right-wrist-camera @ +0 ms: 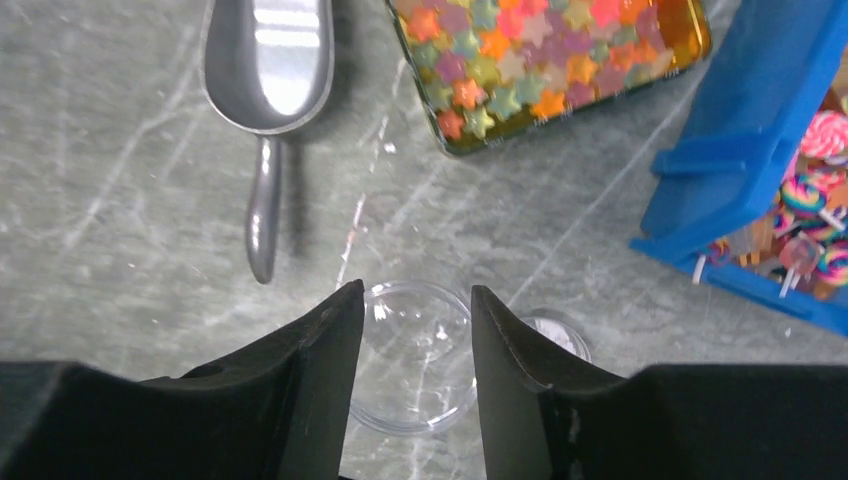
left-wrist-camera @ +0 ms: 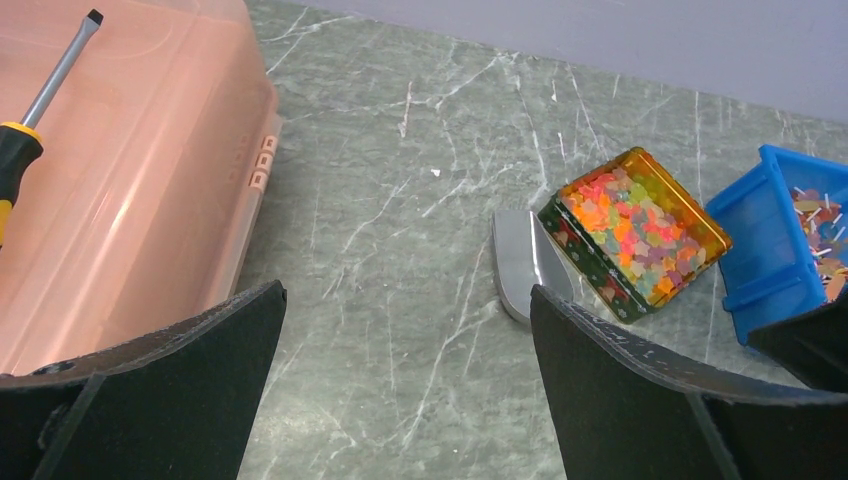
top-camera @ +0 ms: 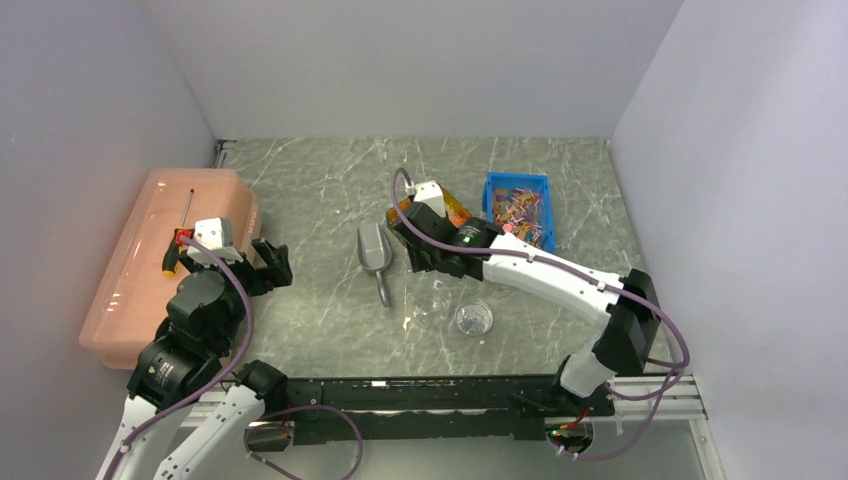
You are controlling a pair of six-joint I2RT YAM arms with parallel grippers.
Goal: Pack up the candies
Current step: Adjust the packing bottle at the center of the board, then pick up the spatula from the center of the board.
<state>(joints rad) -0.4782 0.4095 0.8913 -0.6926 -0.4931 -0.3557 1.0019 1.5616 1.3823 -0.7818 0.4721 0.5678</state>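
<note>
- Right now, the candies [left-wrist-camera: 632, 225] sit in an open tin [left-wrist-camera: 585, 268]. They are small, glossy star shapes in orange, yellow, red and green, and they fill it only partway.
- Your right gripper [right-wrist-camera: 415, 290] hangs on the near side of the tin with its jaws partly apart and nothing held. A clear round cup [right-wrist-camera: 415, 350] stands on the table [left-wrist-camera: 400, 180] under the gap. The fingers do not touch it.
- A smaller clear round piece [right-wrist-camera: 560, 335] lies just beside that cup, on the tin's near side.
- The metal scoop [right-wrist-camera: 268, 60] lies just left of the tin, with its handle pointing toward you.
- A blue bin [right-wrist-camera: 745, 120] of lollipops [right-wrist-camera: 815, 135] stands just right of the tin.
- Your left gripper [left-wrist-camera: 405, 300] is spread wide and empty, well left of the tin, beside a pink box [left-wrist-camera: 130, 180] with a screwdriver [left-wrist-camera: 40, 110] on its lid.
</note>
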